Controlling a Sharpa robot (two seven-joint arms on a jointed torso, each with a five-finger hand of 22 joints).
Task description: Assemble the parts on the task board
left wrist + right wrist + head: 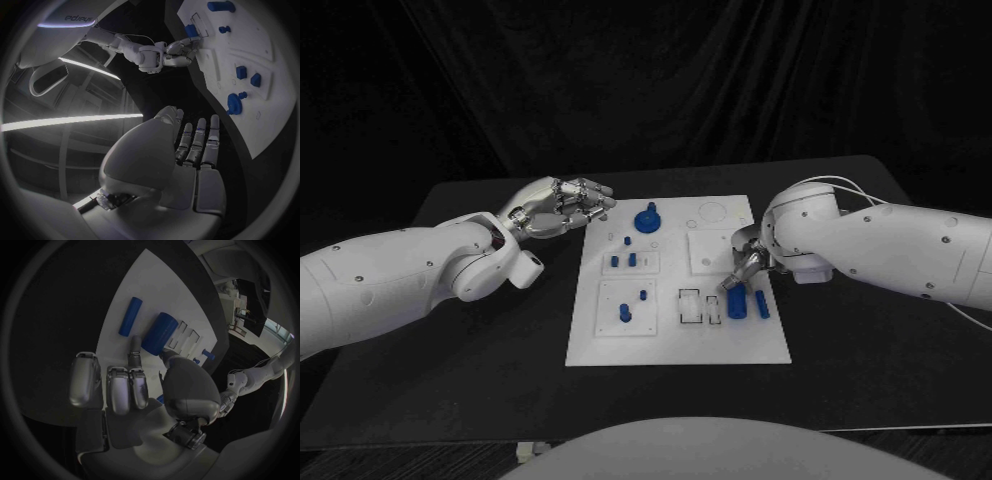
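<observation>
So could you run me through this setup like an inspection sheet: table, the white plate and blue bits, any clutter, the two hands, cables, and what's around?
Surface: black table, matte, dark cloth behind.
Job's things: white task board in the middle; blue knob part near its far edge; blue cylinder and blue rod lying at its right side.
Clutter: nothing seen.
Hands: left hand hovers by the board's far left corner, holding nothing; right hand is over the board, fingertips at the blue cylinder, grip not clear.
Cables: thin white cable on the right arm.
Surroundings: black curtain.
</observation>
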